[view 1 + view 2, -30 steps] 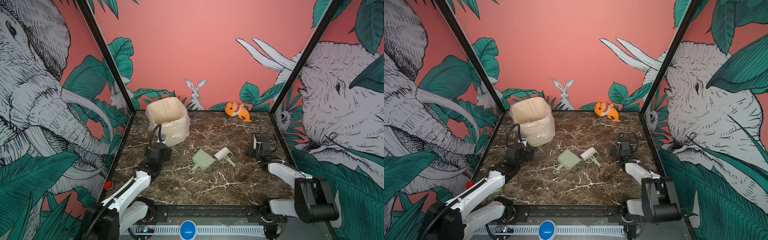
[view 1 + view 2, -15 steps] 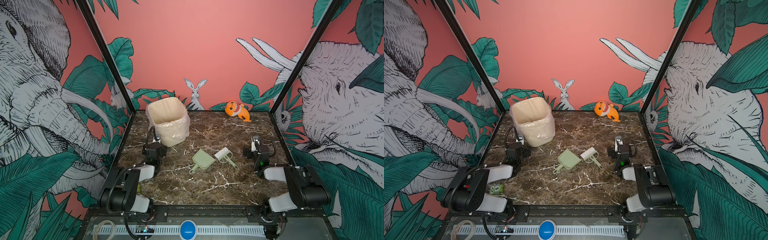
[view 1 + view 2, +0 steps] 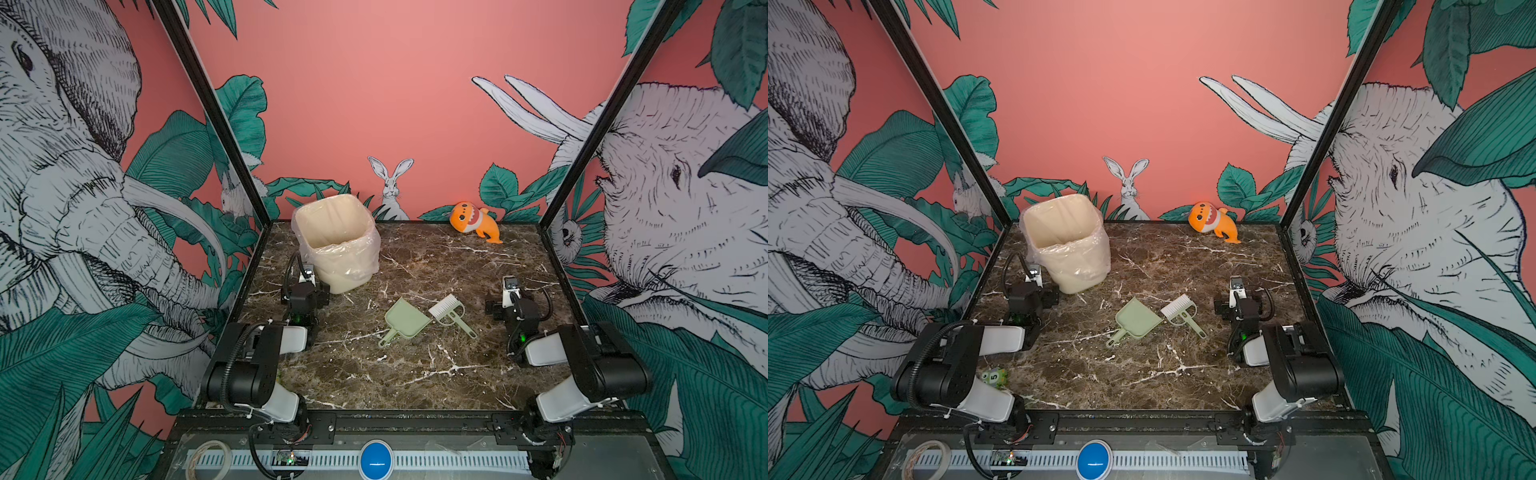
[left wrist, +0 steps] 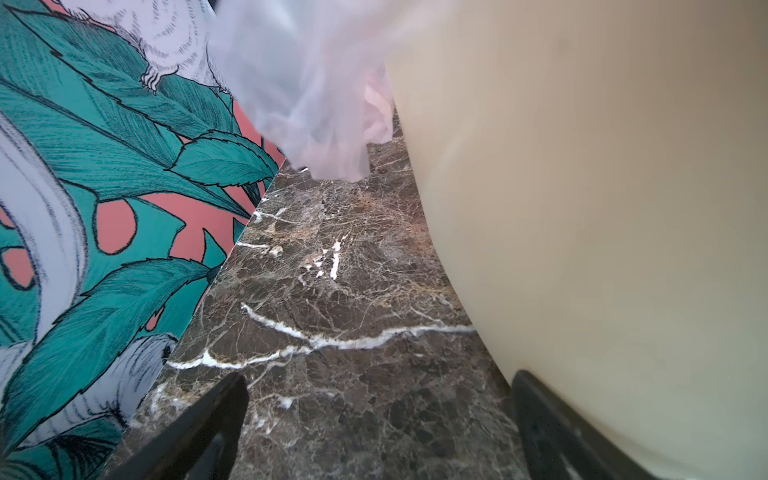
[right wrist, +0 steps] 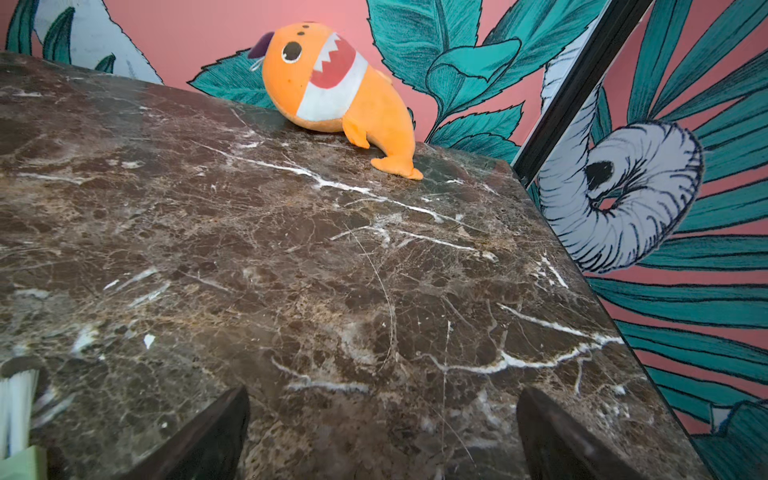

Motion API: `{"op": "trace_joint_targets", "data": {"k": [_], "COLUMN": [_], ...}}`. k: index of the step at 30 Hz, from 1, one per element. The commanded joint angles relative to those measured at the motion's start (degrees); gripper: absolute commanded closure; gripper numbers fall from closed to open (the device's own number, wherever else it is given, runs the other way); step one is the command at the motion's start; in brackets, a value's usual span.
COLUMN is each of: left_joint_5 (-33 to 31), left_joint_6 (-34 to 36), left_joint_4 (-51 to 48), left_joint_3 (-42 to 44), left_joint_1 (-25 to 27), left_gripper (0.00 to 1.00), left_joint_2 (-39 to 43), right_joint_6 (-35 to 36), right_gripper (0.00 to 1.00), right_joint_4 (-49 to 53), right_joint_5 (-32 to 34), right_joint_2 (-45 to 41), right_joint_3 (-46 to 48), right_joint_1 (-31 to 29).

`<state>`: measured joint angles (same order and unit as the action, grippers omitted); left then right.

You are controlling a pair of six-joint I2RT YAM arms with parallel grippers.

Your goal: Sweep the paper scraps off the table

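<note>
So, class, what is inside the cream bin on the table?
Inside the bin, both top views show only pale inner walls and the clear liner folded over its rim. The near wall hides the bottom, so what lies there cannot be seen.

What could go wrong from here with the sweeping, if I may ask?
1. The open left gripper sits right beside the bin; a careless move could shove or tip it.
2. The loose liner hangs down the bin's outside near that gripper and could snag on it.
3. The brush and dustpan lie close together, so grasping one may knock the other away.
</note>
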<state>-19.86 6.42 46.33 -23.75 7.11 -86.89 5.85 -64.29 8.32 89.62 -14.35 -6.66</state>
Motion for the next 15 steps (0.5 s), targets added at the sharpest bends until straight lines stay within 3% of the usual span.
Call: {"op": "trace_joint_targets", "data": {"k": [1, 15], "left_joint_5": [2.55, 3.06], "left_joint_6": [-0.87, -1.05], "left_joint_4": [-1.61, -2.57], "left_joint_3": [-2.14, -2.40], "left_joint_1": [-0.87, -1.05], "left_gripper": [0.00, 0.00], "left_joint_2": [-0.14, -0.03], "right_joint_6": [0.48, 0.48], "right_gripper": [0.01, 0.01], "right_joint_4": [-4.22, -3.65], "right_joint_5": [-0.05, 0.03], "right_joint_2": [0.02, -0.06], "right_joint_3": [0.00, -0.26], "right_joint_1": [-0.28, -0.20]}}
